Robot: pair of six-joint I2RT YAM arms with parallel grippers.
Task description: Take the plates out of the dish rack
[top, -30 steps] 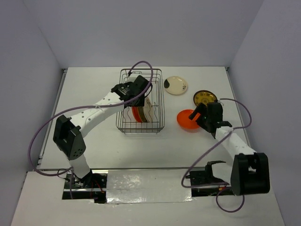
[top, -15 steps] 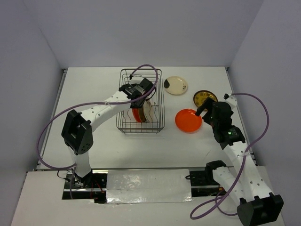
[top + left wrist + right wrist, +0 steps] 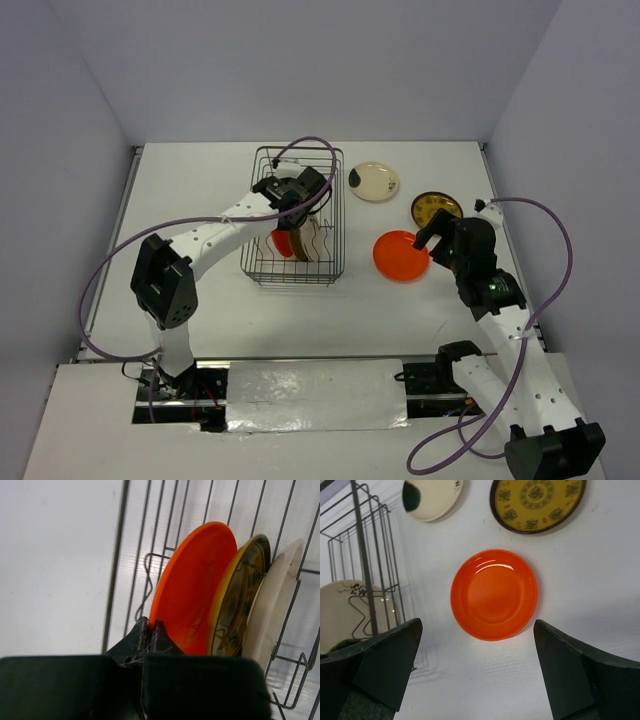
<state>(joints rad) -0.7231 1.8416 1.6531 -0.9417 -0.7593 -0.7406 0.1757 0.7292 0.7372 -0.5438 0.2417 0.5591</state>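
Left end effector [image 3: 150, 631] pinches racked orange plate [image 3: 192, 590] rim in dish rack [image 3: 332, 205]. Right end effector [image 3: 476, 639] wide, over flat orange plate [image 3: 494, 594] on surface [image 3: 600, 595].

1. Left arm: elbow folded at 8 o'clock, forearm extended toward centre.
2. Left gripper [image 3: 151, 627]: fingers pinched nearly together on the orange plate [image 3: 192, 585] rim.
3. Right arm: stretched toward 3 o'clock; right gripper [image 3: 480, 670] jaws spread wide, pointing left at a slant.
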